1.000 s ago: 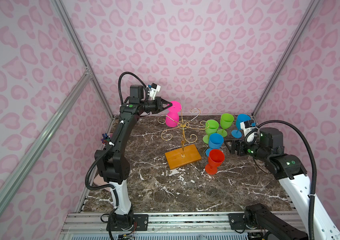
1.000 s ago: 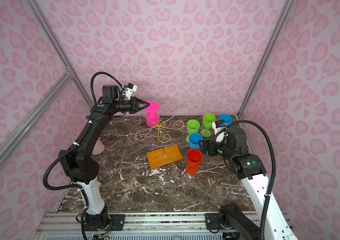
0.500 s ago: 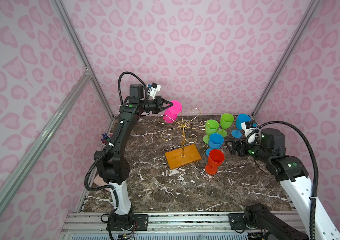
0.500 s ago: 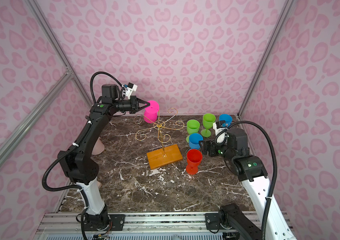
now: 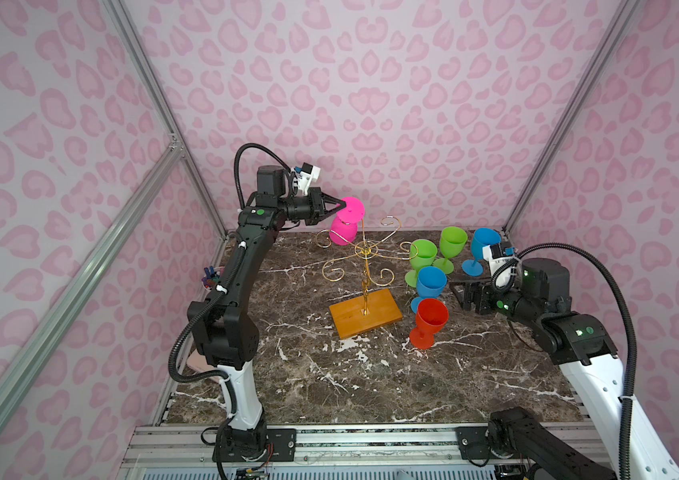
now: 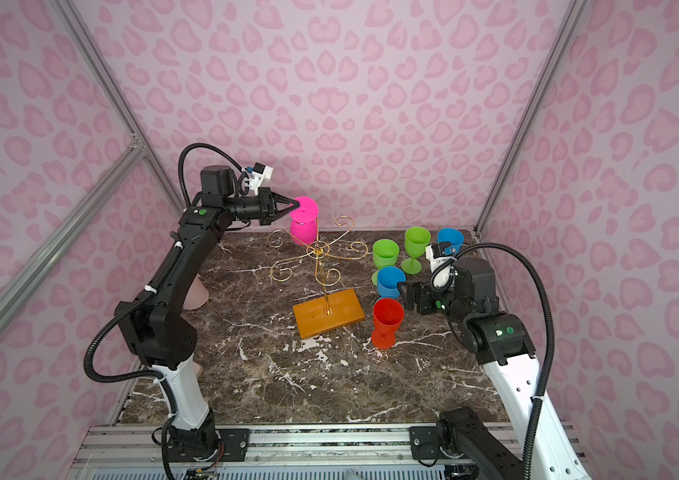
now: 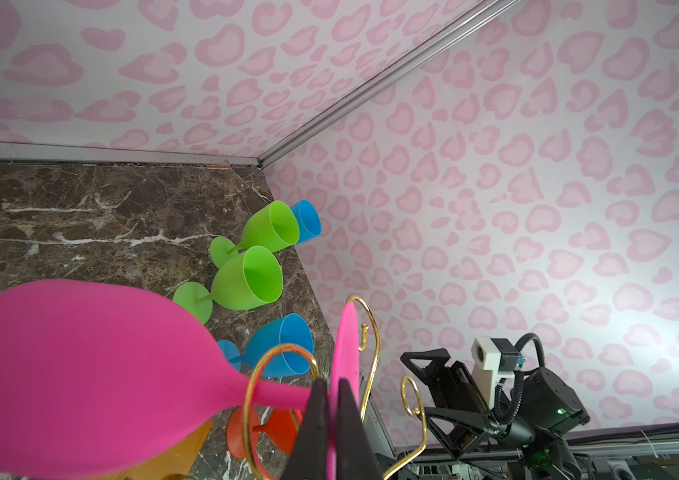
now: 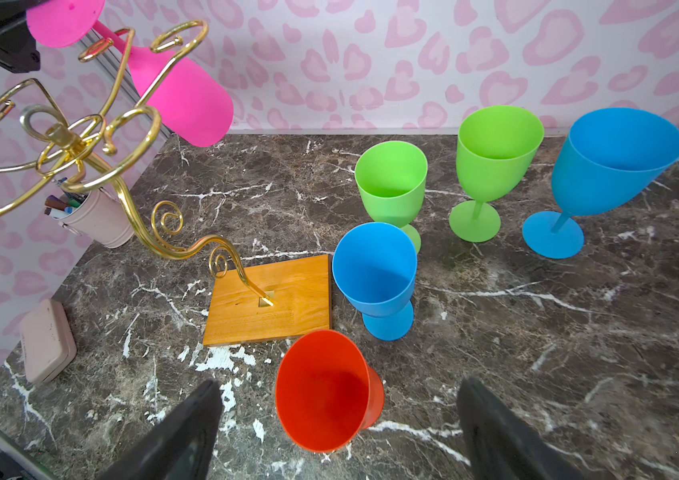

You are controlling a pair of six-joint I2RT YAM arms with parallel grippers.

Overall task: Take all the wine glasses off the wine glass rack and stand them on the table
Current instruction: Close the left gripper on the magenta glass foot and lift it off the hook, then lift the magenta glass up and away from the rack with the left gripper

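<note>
- Left wrist view: the left gripper has its two black fingers pinched tight on the thin rim of the round foot of the pink wine glass.
- That glass hangs foot-up and bowl-down, tilted, at the far-left side of the wine glass rack. It is raised well above the marble table and near the back wall in both top views.
- Seen from the left wrist, its stem runs through the gold loop of one curled arm. Whether the foot bears on the wire cannot be told.
- The rack stands upright on its wooden base around mid-table.
- The right gripper is held well above the table on the right with its jaws spread wide and nothing between them, facing the cluster of glasses.
- Just right of the base stand a red glass and a blue glass.
- Behind them are a green glass, a second green glass and a second blue glass.
- A pen cup and a pink box sit along the left edge.
</note>
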